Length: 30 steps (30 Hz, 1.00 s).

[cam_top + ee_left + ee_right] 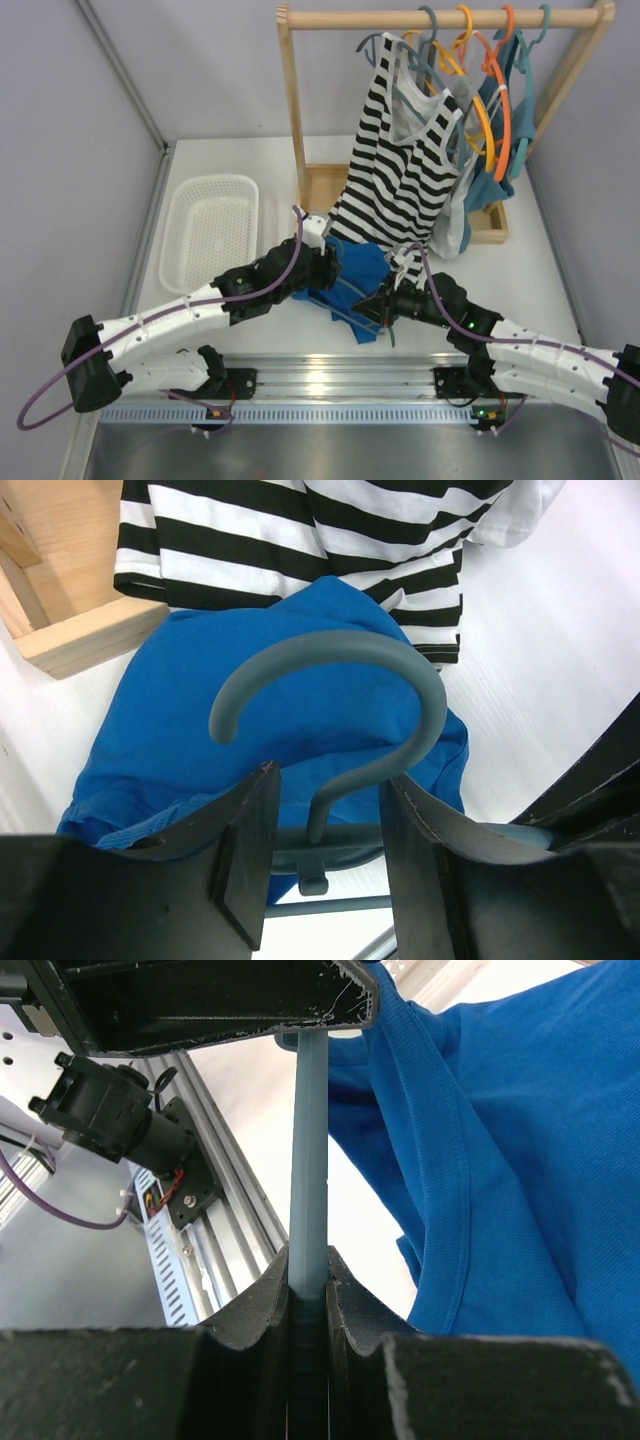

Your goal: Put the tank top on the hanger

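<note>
The bright blue tank top [352,275] lies bunched on the white table below the rack, and fills the left wrist view [190,720] and the right wrist view [500,1160]. The slate-blue hanger [335,665] sits over it with its hook curving up. My left gripper [322,815] is open, its fingers [245,860] on either side of the hook's stem with gaps on both sides. My right gripper [308,1265] is shut on one straight bar of the hanger [308,1150]. Seen from above, the left gripper [325,262] and right gripper [383,303] meet at the tank top.
A wooden rack [440,18] at the back holds a black-and-white striped top [405,160], an orange hanger [500,100], a yellow hanger [470,90] and a teal top [490,185]. Its wooden base [70,630] is close by. A white basket [210,230] stands at the left.
</note>
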Each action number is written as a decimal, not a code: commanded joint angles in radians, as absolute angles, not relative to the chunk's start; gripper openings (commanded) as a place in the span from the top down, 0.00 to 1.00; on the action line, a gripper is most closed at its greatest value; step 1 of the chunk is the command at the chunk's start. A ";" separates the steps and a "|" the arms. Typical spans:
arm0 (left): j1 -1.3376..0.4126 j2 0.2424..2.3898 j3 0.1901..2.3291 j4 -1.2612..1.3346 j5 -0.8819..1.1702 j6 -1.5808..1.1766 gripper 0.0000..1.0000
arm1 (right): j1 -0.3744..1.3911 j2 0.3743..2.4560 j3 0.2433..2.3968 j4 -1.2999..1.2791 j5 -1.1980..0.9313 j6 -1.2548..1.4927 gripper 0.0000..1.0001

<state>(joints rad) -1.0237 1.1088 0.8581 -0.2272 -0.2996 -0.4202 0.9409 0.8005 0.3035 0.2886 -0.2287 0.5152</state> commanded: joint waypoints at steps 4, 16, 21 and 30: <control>-1.026 1.103 0.841 -0.121 -0.299 -0.419 0.62 | 0.963 0.804 0.379 0.336 -0.216 0.482 1.00; -1.028 1.114 0.844 -0.124 -0.350 -0.393 1.00 | 0.988 0.793 0.477 0.086 -0.081 0.485 0.82; -1.028 1.121 0.864 -0.149 -0.405 -0.374 1.00 | 0.991 0.707 0.529 -0.115 0.075 0.514 0.53; -1.028 1.166 0.891 -0.172 -0.521 -0.390 1.00 | 0.991 0.462 0.574 -0.414 0.252 0.601 0.51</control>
<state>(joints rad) -1.0237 1.1381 0.8436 -0.2024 -0.4442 -0.3862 0.9798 0.5117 0.5282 -0.2752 0.1596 0.5560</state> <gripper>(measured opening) 0.097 0.494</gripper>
